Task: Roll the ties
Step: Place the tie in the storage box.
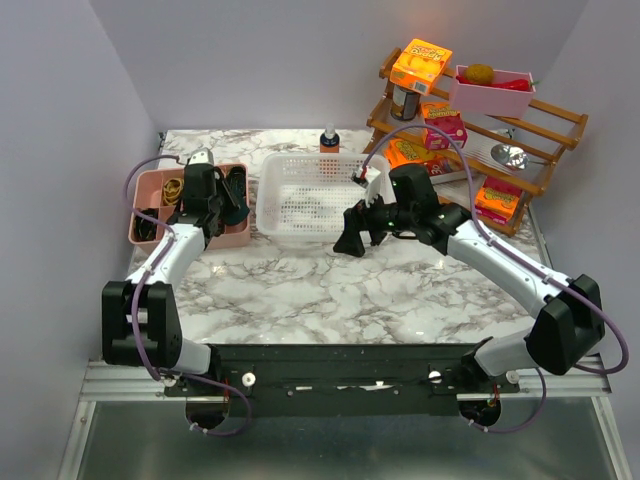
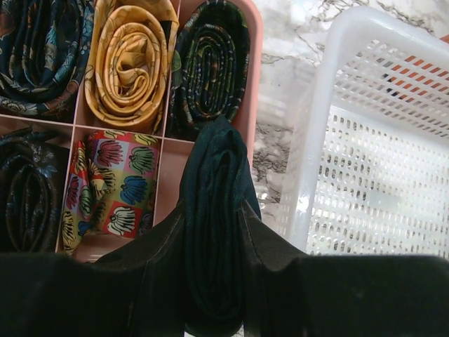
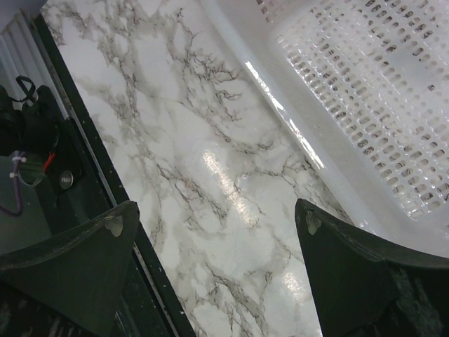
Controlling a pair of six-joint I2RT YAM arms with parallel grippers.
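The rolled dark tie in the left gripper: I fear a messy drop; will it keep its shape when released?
Probably soft and squashy: the rolled tie bulges between the left gripper's fingers. It may loosen unless the pink tray's walls brace it, like the yellow tie.

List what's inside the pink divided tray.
Five compartments of the pink tray hold rolls: a yellow tie, a shell-print tie, three dark patterned ties. The sixth shows bare pink floor; the rest is covered by the dark teal tie in the left gripper's jaws.

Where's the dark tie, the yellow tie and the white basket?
dark tie (image 2: 217, 168), left wrist view, upper part of roll
yellow tie (image 2: 130, 67), left wrist view, middle of roll
white basket (image 2: 309, 161), left wrist view, side wall
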